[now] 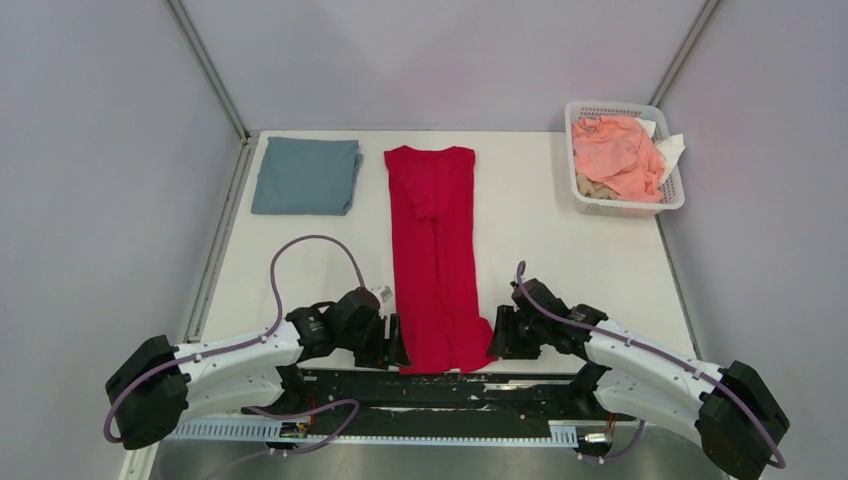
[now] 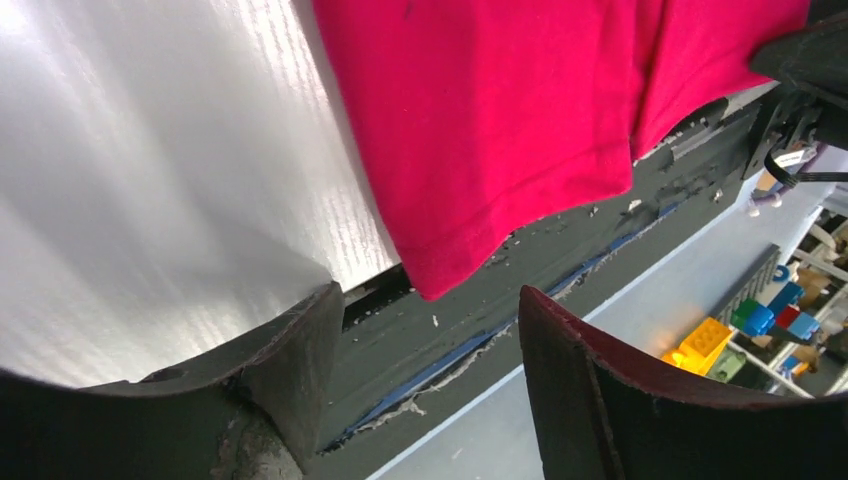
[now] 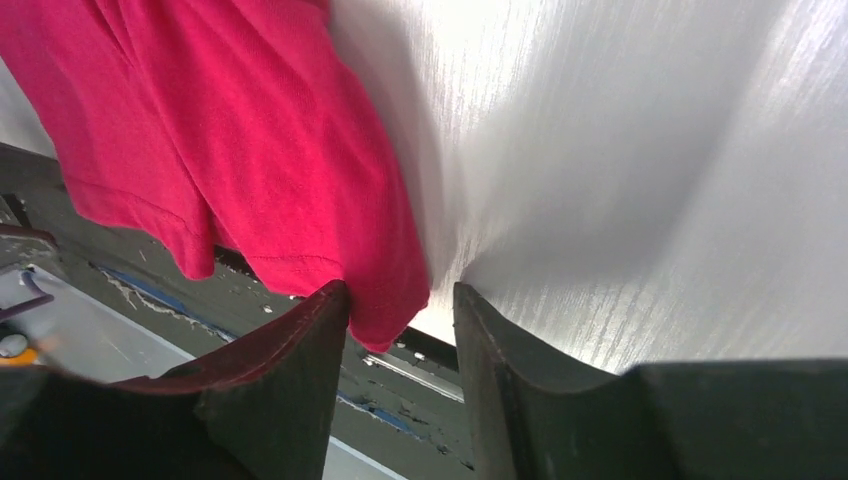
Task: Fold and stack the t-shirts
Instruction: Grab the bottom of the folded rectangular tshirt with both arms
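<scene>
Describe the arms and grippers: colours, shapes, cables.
The left arm and right arm have white link shells with black joints and bulky black housings. A mauve cable loops along each. The left gripper and right gripper are black, with dark, curved, scuffed fingers.

Bare tabletop [image 1: 560,260] right of the red shirt [image 1: 436,250]; narrow lane between it and the grey-blue shirt [image 1: 306,176]; basket [image 1: 625,208] blocking the far-right corner.
</scene>
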`<state>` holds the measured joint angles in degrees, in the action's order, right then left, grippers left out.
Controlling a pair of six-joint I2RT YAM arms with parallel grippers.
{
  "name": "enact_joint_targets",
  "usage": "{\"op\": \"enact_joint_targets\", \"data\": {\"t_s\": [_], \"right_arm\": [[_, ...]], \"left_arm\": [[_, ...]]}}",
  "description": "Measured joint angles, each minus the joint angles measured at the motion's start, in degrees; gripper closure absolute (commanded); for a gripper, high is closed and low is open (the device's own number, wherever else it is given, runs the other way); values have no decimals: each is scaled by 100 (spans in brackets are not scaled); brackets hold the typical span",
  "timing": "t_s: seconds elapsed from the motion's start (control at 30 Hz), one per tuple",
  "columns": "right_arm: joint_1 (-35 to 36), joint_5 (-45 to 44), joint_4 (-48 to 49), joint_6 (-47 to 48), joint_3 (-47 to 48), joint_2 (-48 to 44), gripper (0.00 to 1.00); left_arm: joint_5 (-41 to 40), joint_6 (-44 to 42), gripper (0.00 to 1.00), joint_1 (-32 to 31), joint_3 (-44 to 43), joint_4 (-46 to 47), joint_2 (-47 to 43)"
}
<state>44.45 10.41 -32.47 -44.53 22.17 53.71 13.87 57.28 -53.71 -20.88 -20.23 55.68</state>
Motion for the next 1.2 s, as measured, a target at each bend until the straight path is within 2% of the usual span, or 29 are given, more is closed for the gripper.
{"op": "enact_joint_targets", "data": {"t_s": [0.33,0.43,0.63,0.7,0.77,0.8,0.83,1.0,1.2], "right_arm": [[0,275,518,-251,-393,-160,90],[0,372,610,-269,-444,-170,91],[0,466,708,-323,-643,-479,91],[0,474,713,-332,-675,-542,92],[0,494,730,-339,-686,-549,98],[0,514,756,-339,-693,-542,100],[0,527,776,-341,-699,-531,100],[0,660,905,-404,-752,-496,100],[0,890,857,-761,-935,-774,100]], "left_arm": [[144,549,57,-328,175,560,553],[105,586,60,-343,127,551,695],[57,588,59,-402,-94,459,1003],[59,588,65,-409,-127,457,1051],[50,568,83,-422,-155,455,1108],[26,551,97,-424,-175,448,1156],[20,542,99,-424,-199,468,1224],[81,476,100,-444,-348,511,1469],[125,472,100,-485,-299,516,1165]]}}
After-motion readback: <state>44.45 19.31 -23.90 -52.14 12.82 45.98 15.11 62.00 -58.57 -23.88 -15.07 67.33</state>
